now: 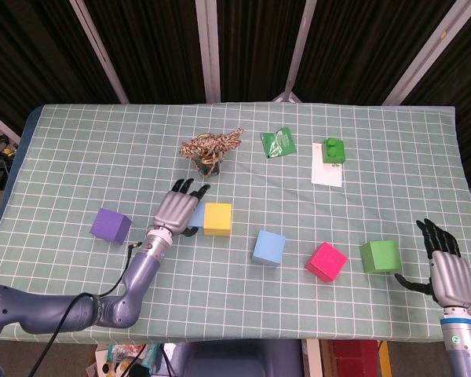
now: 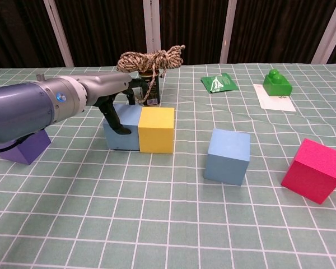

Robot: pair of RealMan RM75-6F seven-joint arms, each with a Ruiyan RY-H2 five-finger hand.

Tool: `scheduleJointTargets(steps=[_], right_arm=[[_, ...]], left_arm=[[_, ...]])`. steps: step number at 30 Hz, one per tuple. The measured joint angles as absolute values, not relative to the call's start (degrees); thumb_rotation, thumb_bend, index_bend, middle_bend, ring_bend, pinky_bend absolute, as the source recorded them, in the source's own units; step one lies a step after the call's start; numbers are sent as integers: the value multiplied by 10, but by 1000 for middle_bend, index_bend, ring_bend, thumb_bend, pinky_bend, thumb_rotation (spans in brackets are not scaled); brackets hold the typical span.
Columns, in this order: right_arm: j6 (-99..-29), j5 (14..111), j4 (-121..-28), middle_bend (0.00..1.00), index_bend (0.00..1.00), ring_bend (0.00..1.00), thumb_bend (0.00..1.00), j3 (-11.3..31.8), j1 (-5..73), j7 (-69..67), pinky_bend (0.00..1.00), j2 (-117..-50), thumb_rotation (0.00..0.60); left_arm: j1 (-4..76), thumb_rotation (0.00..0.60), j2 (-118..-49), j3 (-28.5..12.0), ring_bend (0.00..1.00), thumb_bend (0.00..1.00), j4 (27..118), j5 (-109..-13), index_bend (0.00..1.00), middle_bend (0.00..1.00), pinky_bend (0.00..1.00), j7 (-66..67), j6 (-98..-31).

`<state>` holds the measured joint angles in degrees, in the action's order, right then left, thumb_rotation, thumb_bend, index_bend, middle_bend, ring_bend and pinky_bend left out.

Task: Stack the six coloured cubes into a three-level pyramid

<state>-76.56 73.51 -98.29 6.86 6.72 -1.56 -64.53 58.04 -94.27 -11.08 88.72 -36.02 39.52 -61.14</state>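
My left hand (image 1: 175, 208) (image 2: 107, 89) grips a light blue cube (image 2: 126, 138) from above, thumb on its front face. That cube stands against the left side of the yellow cube (image 1: 217, 219) (image 2: 156, 130); the hand hides most of it in the head view. A purple cube (image 1: 111, 226) (image 2: 21, 148) sits to the left. A second light blue cube (image 1: 268, 247) (image 2: 228, 156), a pink cube (image 1: 326, 261) (image 2: 316, 170) and a green cube (image 1: 379, 256) lie to the right. My right hand (image 1: 445, 265) is open just right of the green cube, holding nothing.
A can topped with a tangle of rope (image 1: 210, 148) (image 2: 151, 61) stands just behind my left hand. Further back lie a green packet (image 1: 278, 143) and a green toy brick (image 1: 333, 150) on a white paper (image 1: 325, 173). The table's front edge is close to my right hand.
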Motion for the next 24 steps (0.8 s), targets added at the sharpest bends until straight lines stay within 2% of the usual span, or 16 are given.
scheduleJointTargets(steps=[24], right_arm=[[-766,736,-982,0,0,0,160,68,67,-16,0,-646,600]], left_arm=[[577,600,-960,-121,29,360,874,-357,97,331,29,394,-606]])
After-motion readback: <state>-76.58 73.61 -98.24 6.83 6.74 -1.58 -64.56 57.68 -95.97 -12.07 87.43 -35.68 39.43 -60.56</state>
